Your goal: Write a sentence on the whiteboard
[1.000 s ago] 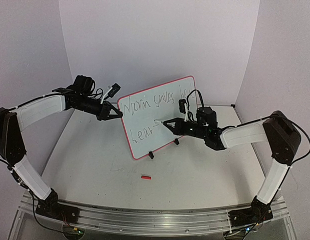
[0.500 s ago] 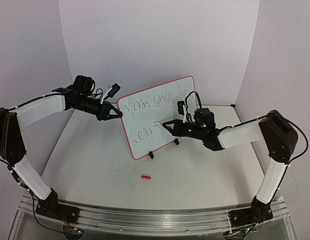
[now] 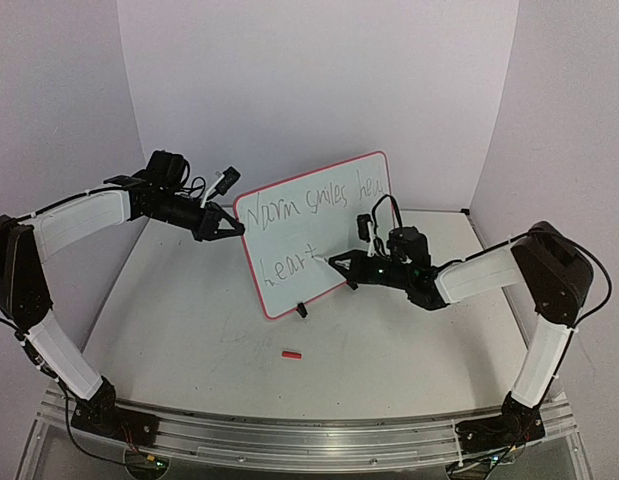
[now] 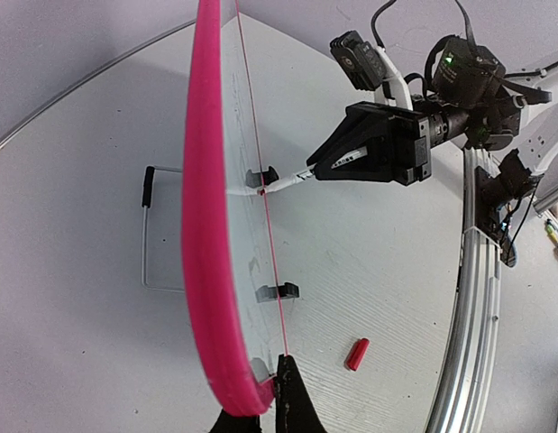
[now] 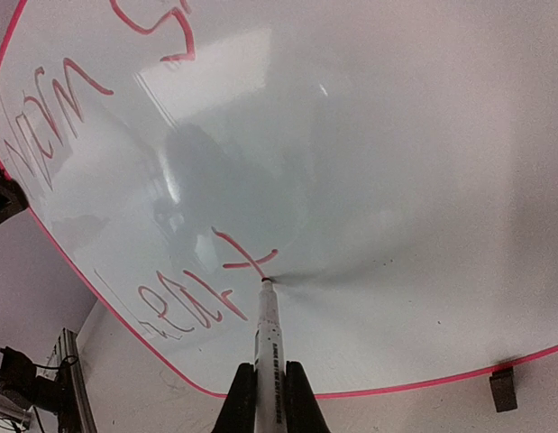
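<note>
Whiteboard [image 3: 289, 240] edge clamped in left gripper [image 3: 236, 228]; right gripper's [image 3: 336, 261] marker [image 5: 268, 334] touches it

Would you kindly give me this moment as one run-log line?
left gripper: shut on whiteboard edge | right gripper: shut on marker | marker tip: touching whiteboard at end of sentence, second line

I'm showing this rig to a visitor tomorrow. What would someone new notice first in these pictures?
The pink-rimmed whiteboard stands on edge mid-table, with two lines of handwriting across it. The right hand presses a white marker against the board at the end of the lower line, while the left hand pinches the board's left edge. A small red piece lies on the table in front.
</note>
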You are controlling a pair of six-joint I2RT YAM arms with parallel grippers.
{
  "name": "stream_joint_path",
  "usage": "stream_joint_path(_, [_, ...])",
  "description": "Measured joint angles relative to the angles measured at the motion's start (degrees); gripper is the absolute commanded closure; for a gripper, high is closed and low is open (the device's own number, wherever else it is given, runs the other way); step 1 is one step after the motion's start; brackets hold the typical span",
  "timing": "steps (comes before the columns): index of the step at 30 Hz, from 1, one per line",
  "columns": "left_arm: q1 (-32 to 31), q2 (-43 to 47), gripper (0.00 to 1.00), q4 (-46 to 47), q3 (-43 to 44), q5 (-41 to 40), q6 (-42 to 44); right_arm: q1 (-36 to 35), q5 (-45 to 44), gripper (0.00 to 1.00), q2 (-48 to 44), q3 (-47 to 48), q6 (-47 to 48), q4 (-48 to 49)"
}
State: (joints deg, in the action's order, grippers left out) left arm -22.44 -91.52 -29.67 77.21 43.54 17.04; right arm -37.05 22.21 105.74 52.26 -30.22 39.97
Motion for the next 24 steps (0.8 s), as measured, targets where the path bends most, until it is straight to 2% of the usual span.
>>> stream_joint_path(16, [0.00,0.00,1.00,-0.03,0.00,-0.10,-0.12,-0.09,-1.12,1.00,0.63,-1.56,-0.29,0.48])
stream_joint_path(24, [-0.06,0.01,1.00,0.00,0.00,-0.01,-0.04,-0.05,-4.46,1.00,-1.62,-1.75,0.25,-1.02])
